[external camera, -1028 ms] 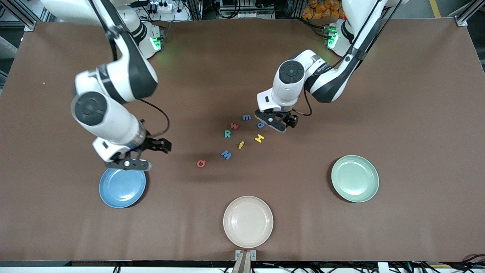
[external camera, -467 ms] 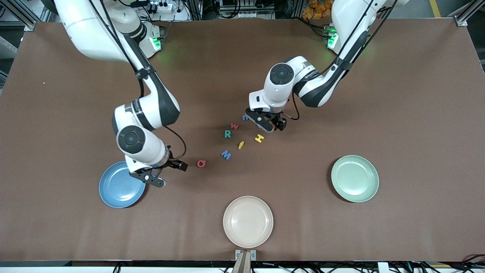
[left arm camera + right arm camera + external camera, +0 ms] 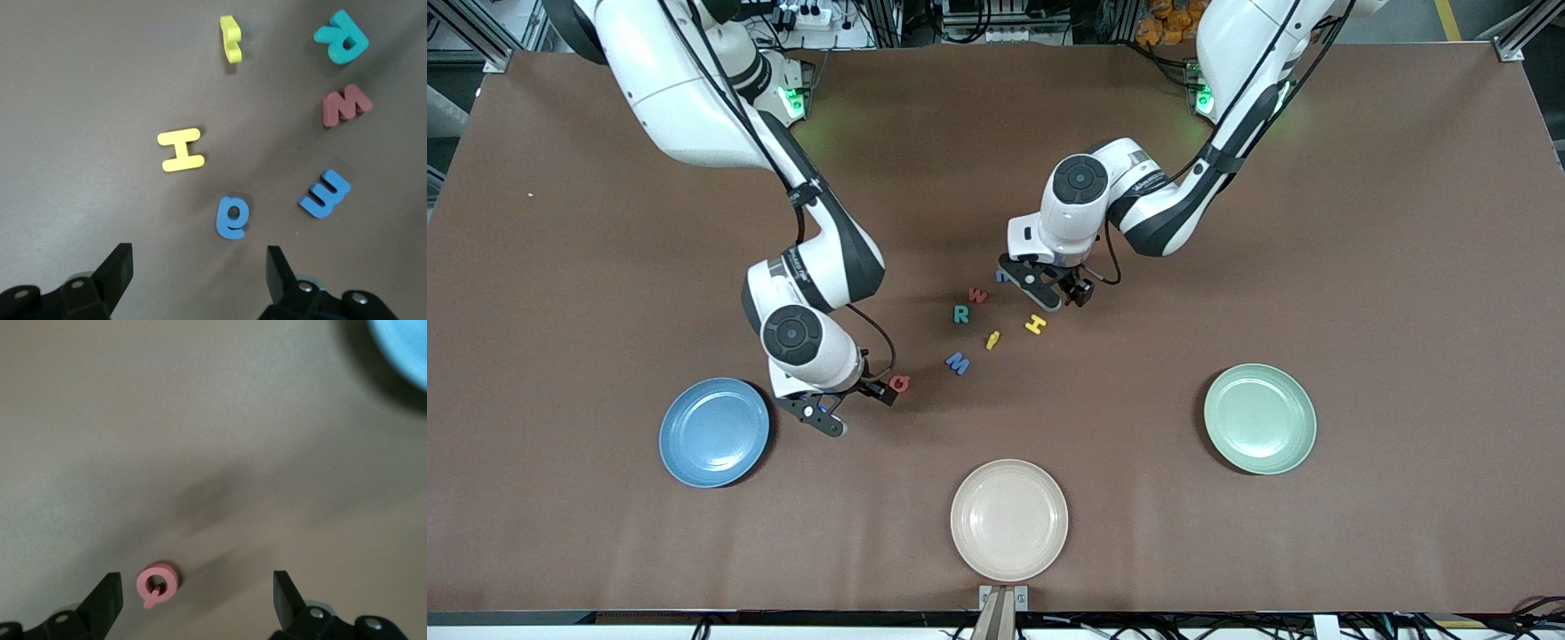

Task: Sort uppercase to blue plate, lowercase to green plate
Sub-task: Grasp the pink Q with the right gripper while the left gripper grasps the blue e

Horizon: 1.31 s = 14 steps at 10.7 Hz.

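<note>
on the brown table (image 3: 1405, 267), the blue plate (image 3: 713, 433) sits toward the right arm's end. the right gripper (image 3: 829, 412), fingers spread, hovers beside the red q (image 3: 899, 383). mid-table, the left gripper (image 3: 1039, 286), spread wide, hangs over the blue a (image 3: 231, 217) among scattered letters. the green plate (image 3: 1259, 418) lies toward the left arm's end.

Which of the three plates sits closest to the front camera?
The beige plate. It lies lowest in the front view, between the blue plate and the green plate.
</note>
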Available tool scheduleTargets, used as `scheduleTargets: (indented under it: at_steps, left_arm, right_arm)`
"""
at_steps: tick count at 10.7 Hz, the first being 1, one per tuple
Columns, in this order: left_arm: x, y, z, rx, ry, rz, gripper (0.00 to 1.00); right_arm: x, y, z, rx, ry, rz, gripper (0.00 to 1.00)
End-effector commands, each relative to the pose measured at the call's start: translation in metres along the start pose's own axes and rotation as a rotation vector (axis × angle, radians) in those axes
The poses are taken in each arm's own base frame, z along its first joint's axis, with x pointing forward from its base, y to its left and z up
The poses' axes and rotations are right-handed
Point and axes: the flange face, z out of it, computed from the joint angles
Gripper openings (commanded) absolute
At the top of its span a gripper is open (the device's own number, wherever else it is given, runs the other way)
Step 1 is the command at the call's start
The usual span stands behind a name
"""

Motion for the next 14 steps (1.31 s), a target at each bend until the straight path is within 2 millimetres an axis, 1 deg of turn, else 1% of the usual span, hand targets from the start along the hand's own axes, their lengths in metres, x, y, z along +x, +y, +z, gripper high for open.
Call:
scheduleTargets:
  at_steps: [1,2,3,4,6,7,9,10,11,12,13,14]
  left_arm:
    - [0.009,0.003,0.010,0.000,0.007,0.026,0.86]
    - [0.008,0.009,0.015,-0.003,-0.001,0.035,0.84]
    - [0.007,0.010,0.016,-0.004,-0.004,0.041,0.83]
    - [0.010,0.008,0.017,-0.008,0.000,0.050,0.83]
    - [0.018,0.006,0.021,-0.017,0.005,0.064,0.82]
    - [0.021,0.005,0.023,-0.014,0.006,0.063,0.81]
    - [0.022,0.006,0.028,-0.012,0.004,0.073,0.79]
    - [0.022,0.008,0.030,-0.011,-0.001,0.085,0.79]
    - [0.022,0.005,0.032,-0.005,-0.002,0.088,0.78]
    - [0.021,0.007,0.034,-0.006,-0.004,0.090,0.76]
    - [0.021,0.009,0.034,-0.006,-0.004,0.094,0.75]
    - [0.020,0.010,0.036,-0.007,-0.009,0.094,0.74]
  right_arm:
    - [0.002,-0.008,0.015,0.004,0.019,0.045,1.00]
    - [0.000,-0.013,0.022,0.015,0.024,0.046,1.00]
    - [-0.001,-0.019,0.032,0.029,0.031,0.054,1.00]
    - [-0.004,-0.027,0.037,0.032,0.035,0.050,1.00]
    - [-0.012,-0.033,0.042,0.030,0.032,0.049,1.00]
    - [-0.019,-0.036,0.051,0.019,0.026,0.044,1.00]
    - [-0.025,-0.038,0.057,0.009,0.026,0.047,1.00]
    - [-0.025,-0.038,0.056,0.006,0.027,0.048,1.00]
    - [-0.026,-0.038,0.055,0.005,0.026,0.048,0.95]
    - [-0.026,-0.038,0.053,0.003,0.026,0.048,0.49]
    - [-0.026,-0.038,0.051,0.006,0.027,0.049,0.04]
    - [-0.025,-0.039,0.048,0.010,0.030,0.046,0.00]
